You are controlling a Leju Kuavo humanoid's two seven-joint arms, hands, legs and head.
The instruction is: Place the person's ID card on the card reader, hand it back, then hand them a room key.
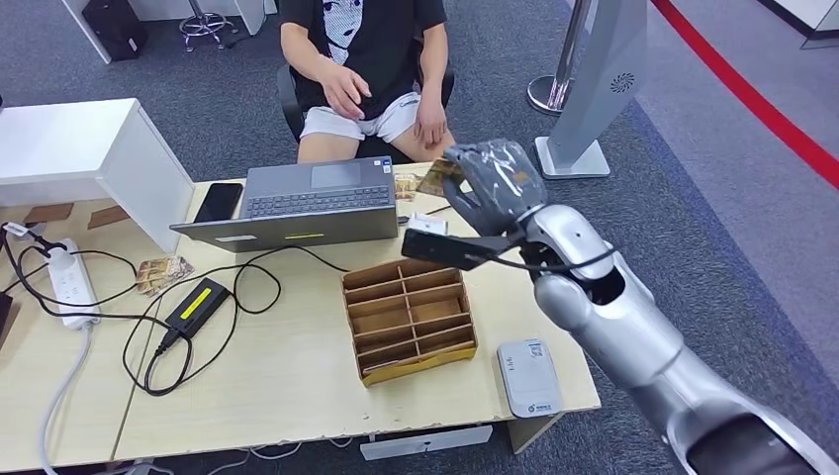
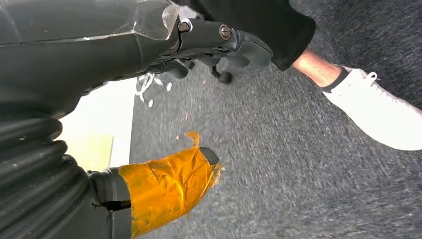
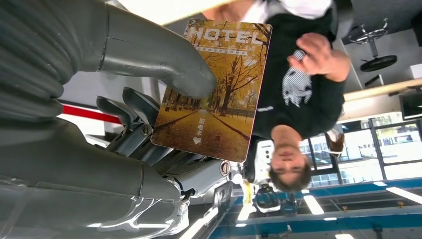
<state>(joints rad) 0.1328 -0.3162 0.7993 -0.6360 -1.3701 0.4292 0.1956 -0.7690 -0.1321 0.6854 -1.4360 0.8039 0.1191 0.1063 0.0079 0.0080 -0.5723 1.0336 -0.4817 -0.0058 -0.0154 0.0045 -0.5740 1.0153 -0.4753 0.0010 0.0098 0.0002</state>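
My right hand [image 1: 492, 181] is raised over the table's far right edge and holds a hotel room key card [image 3: 214, 89] printed with autumn trees; in the head view the card [image 1: 438, 178] sticks out toward the seated person [image 1: 361, 59]. In the right wrist view the thumb [image 3: 164, 64] presses the card against the darker fingers. One of the person's hands rests on their lap, the other is raised. The grey card reader [image 1: 529, 376] lies at the table's near right corner. My left hand [image 2: 164, 186] hangs over carpet, its thumb wrapped in orange tape, fingers [image 2: 219, 42] apart with nothing in them.
A cardboard slotted organizer [image 1: 409, 317] sits mid-table, a grey laptop [image 1: 307, 203] and black phone [image 1: 219, 202] behind it. A power strip [image 1: 67, 282], black adapter [image 1: 198, 305] and cables lie at left. More cards [image 1: 163, 270] lie near the white box [image 1: 79, 148]. A person's white shoe [image 2: 378, 109] is on the carpet.
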